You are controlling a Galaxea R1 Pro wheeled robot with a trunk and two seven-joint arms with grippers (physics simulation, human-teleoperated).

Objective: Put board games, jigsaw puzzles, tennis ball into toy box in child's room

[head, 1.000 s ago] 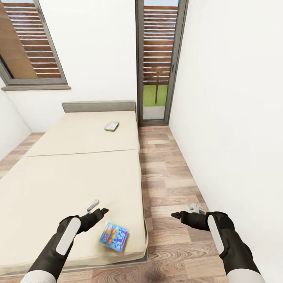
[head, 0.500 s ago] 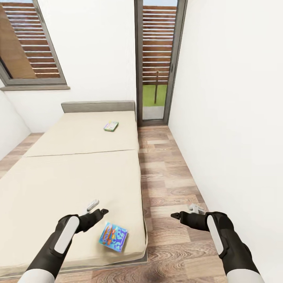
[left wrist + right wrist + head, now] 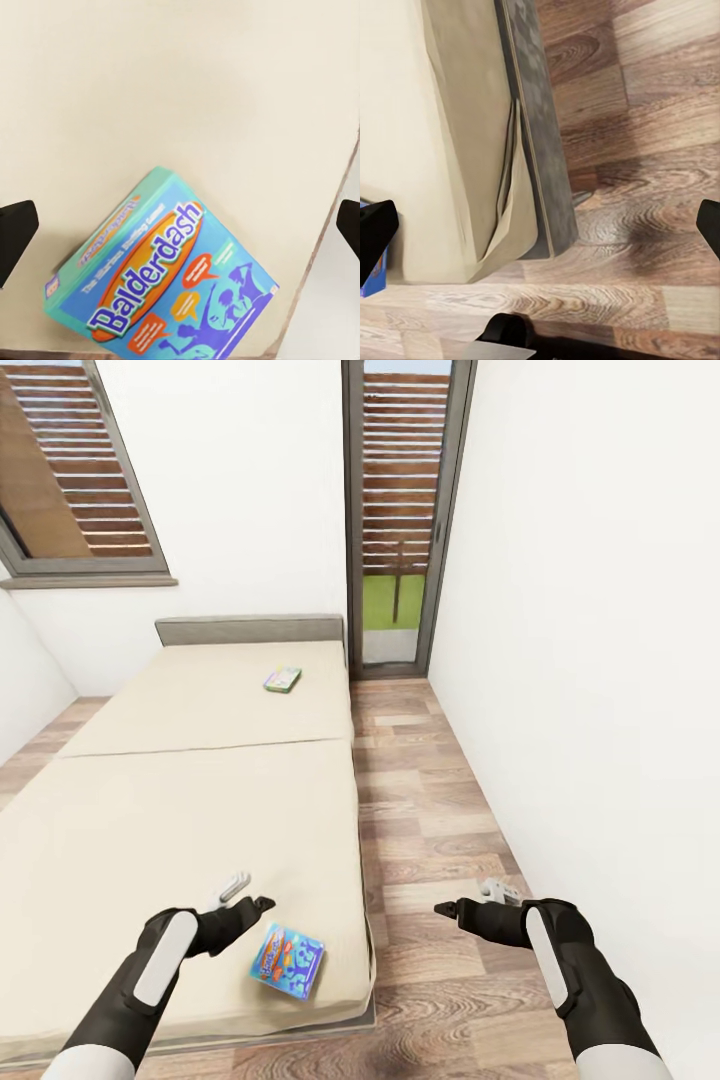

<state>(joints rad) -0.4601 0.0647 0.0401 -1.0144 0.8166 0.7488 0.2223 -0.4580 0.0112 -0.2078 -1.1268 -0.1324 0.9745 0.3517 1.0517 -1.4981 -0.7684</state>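
Observation:
A mostly blue board game (image 3: 289, 960), labelled "Balderdash" (image 3: 169, 277), lies flat near the foot corner of the bed (image 3: 180, 800). My left gripper (image 3: 248, 894) hovers open just above and left of it, with nothing between its fingers (image 3: 15, 236). A second board game (image 3: 283, 679), green and yellow, lies far up the mattress near the headboard. My right gripper (image 3: 466, 900) hangs open and empty over the wood floor beside the bed; its wrist view looks down on the bed's corner (image 3: 521, 187) and a sliver of the blue board game (image 3: 370, 281). The table and toy box are out of view.
A strip of wood-plank floor (image 3: 430, 810) runs between the bed and the white wall (image 3: 590, 660) on the right. A tall dark-framed glass door (image 3: 400, 520) stands at its far end, and a window (image 3: 70, 480) sits at the back left. My base (image 3: 506, 337) is close to the bed's foot.
The left arm has drifted very slightly to the left. The board games and the right arm have not moved.

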